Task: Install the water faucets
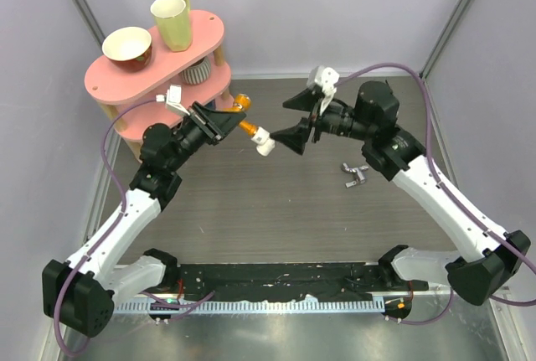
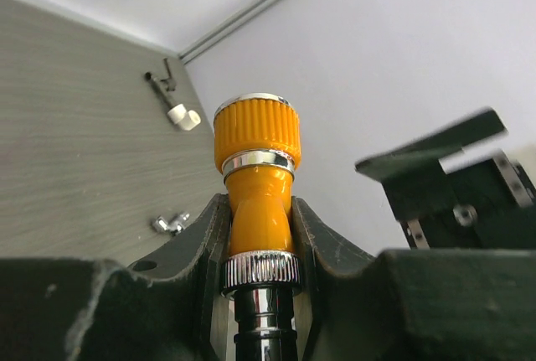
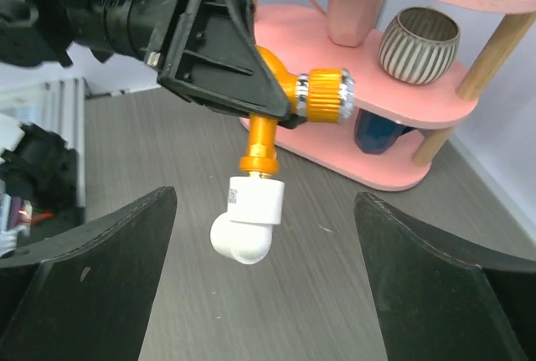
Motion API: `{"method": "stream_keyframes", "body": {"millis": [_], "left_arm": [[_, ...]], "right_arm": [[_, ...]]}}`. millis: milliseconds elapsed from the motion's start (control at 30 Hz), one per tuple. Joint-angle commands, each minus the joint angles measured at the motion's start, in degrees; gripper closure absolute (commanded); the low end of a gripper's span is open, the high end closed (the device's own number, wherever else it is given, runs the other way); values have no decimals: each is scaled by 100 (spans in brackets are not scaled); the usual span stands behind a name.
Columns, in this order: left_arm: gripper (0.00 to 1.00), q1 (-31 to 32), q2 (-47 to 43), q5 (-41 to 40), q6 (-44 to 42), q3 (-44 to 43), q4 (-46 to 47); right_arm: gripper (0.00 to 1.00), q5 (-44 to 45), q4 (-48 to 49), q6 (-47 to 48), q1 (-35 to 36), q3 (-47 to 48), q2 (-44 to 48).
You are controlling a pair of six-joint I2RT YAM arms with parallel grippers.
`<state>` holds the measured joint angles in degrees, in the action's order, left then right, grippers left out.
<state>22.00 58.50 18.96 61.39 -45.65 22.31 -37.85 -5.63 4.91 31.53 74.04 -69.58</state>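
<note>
Above the middle of the grey desk (image 1: 276, 227), the left hand (image 1: 223, 120) clamps the one orange plastic tap (image 3: 261, 135), its one white elbow pipe fitting (image 3: 249, 219) attached, the right hand (image 1: 295, 120) wide and empty just beside, two small metal pieces (image 1: 356, 177) toward the right edge.

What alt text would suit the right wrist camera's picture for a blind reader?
The left hand grips an orange tap with a white pipe fitting on its end, seen between the open fingers of the right hand. A pink shelf stands behind.
</note>
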Motion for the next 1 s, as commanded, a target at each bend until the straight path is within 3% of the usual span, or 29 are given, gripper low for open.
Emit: {"method": "stream_keyframes", "body": {"millis": [0,267,567,667,767,800,833,867,967], "left_arm": [[100,-3,-32,-393,400,-375,-446],[100,-3,30,-437,576,-445,-543],[100,-3,100,-358,752,-506,-411],[100,-3,109,-288,796,-506,-367],[100,-3,135,-244,831,-471,-288],[100,-3,144,-235,849,-454,-262],[100,-3,170,-200,849,-454,-210],[100,-3,179,-174,849,-454,-183],[100,-3,206,-33,726,-454,28]], "right_arm": [[5,1390,-148,1580,826,-214,173],[1,3159,-448,2866,2067,-311,-90],[0,4837,-168,3551,2639,-548,-556],[6,4988,-17,3605,2657,-601,-644],[24,5041,88,3623,2639,-610,-680],[41,4989,97,3605,2648,-601,-688],[51,4971,106,3588,2648,-593,-688],[71,4945,97,3561,2648,-549,-697],[92,4839,-156,3386,2648,-374,-697]]}}
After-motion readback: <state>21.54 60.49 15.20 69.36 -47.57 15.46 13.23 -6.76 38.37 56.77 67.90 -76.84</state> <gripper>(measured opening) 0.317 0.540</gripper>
